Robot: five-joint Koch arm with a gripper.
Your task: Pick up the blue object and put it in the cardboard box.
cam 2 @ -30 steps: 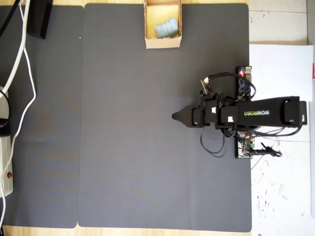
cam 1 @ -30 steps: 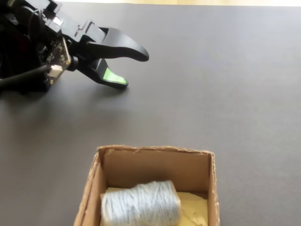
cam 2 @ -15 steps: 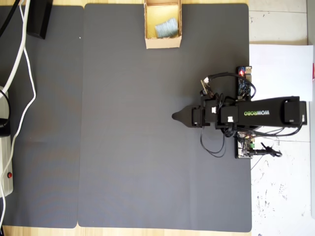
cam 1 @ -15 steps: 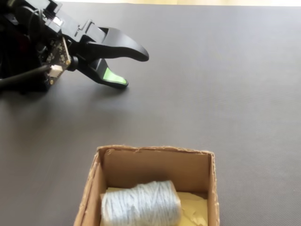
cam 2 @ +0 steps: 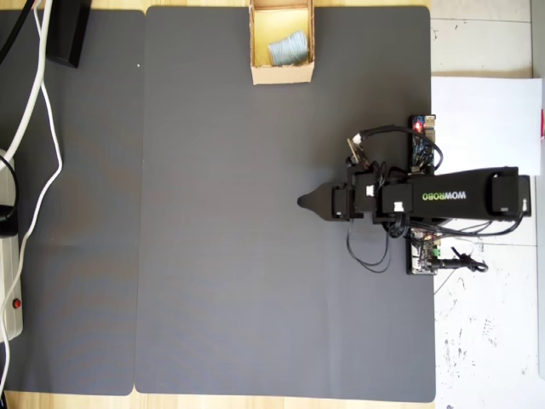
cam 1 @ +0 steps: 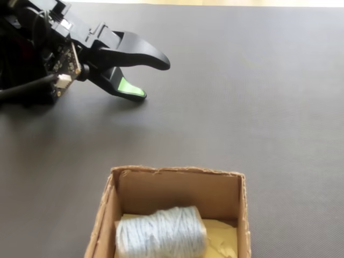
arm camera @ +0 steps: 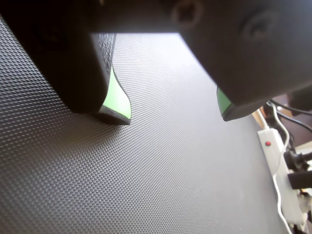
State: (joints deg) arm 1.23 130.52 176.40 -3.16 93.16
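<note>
The blue object [cam 1: 161,232], a pale, whitish-blue wound roll, lies on its side inside the cardboard box [cam 1: 177,172], on the box's yellowish floor. From overhead, the roll [cam 2: 288,48] and the box [cam 2: 281,75] sit at the top edge of the mat. My gripper [cam 1: 153,80] is well away from the box, low over the dark mat, and is open with nothing between its jaws. The wrist view shows its green-padded fingers [arm camera: 119,100] spread wide over bare mat, with the gripper [arm camera: 175,116] empty. In the overhead view the gripper [cam 2: 302,202] points left from the arm.
A black textured mat [cam 2: 213,256] covers the table. A white power strip [cam 2: 10,290] and white cables [cam 2: 43,102] lie off its left edge; the strip [arm camera: 280,165] also shows in the wrist view. The arm's base and circuit boards [cam 2: 421,141] stand at the mat's right edge.
</note>
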